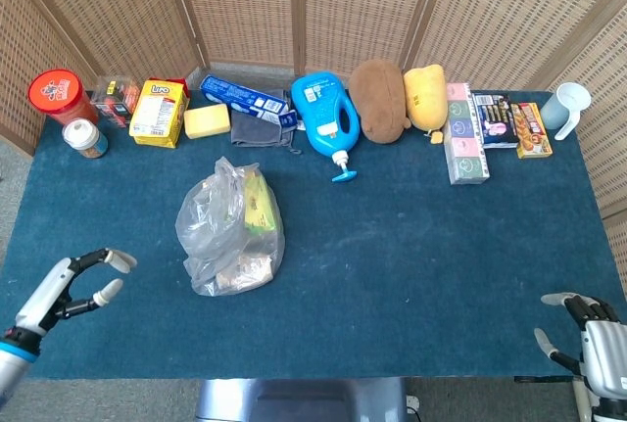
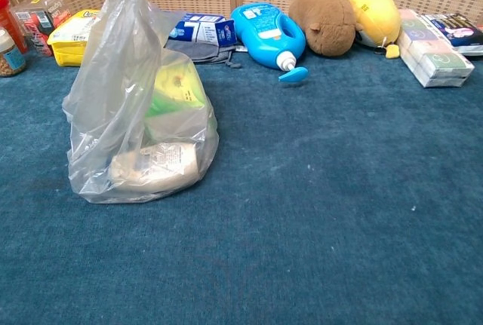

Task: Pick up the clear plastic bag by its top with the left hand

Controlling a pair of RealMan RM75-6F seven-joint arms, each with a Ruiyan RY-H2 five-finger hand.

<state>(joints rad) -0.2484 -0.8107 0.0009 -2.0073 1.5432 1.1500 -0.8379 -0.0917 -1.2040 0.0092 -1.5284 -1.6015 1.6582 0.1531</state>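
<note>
Head view shows the left hand (image 1: 76, 285), fingers spread and empty, raised well above the table's near-left edge, with the upright clear plastic bag (image 1: 230, 229) ahead and rightward, its top standing tall.

Nothing is lying on the blue table (image 1: 411, 246) between the left robot hand (image 1: 73, 285) and the clear plastic bag (image 1: 230, 231), so that path is open. The bag's tall top (image 2: 128, 8) is sticking up with free room on both sides. Behind it, a yellow box (image 1: 160, 113), a yellow sponge (image 1: 207, 120), a grey cloth (image 1: 257, 129) and a blue bottle (image 1: 328, 120) are crowding the far edge. The right robot hand (image 1: 588, 334) is sitting well apart at the near right corner.
</note>
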